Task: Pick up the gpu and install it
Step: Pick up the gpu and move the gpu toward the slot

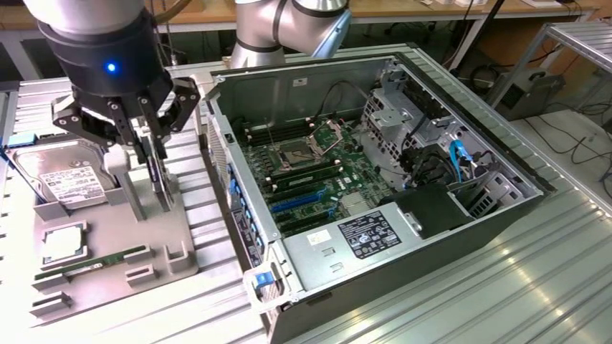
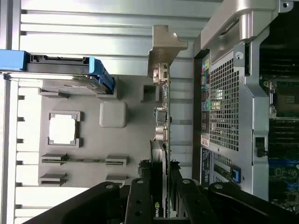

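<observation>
Pincer (image 1: 145,143) closed on the gpu (image 1: 158,183), card held upright, edge-on, over grey parts tray (image 1: 134,231); open PC case (image 1: 316,86) just beside, on slatted metal desk (image 1: 535,287).

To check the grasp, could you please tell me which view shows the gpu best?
The wrist view: the gpu runs edge-on from its bracket into the gripper. In the exterior view, the gripper covers its upper part.
</observation>
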Tool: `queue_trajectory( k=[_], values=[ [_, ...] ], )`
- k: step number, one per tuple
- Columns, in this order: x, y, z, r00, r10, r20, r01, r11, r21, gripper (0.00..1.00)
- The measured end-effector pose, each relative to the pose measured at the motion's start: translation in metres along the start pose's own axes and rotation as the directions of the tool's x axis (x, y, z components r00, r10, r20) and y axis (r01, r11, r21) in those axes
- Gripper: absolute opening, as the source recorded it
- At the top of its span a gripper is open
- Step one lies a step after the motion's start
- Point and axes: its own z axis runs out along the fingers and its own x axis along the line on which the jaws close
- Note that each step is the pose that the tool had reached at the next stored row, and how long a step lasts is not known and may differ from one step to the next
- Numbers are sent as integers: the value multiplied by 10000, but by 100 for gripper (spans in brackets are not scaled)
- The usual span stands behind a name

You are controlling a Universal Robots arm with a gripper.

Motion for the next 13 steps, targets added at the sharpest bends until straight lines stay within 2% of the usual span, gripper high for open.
queue_trajectory(
  k=[8,11,13],
  values=[
    [-191,-70,-404,10000,7,-86,-8,10000,-39,26],
    [-329,-103,-603,9998,17,-188,-19,10000,-55,26],
    [-400,-119,-677,9997,22,-243,-24,10000,-59,26]
  ],
)
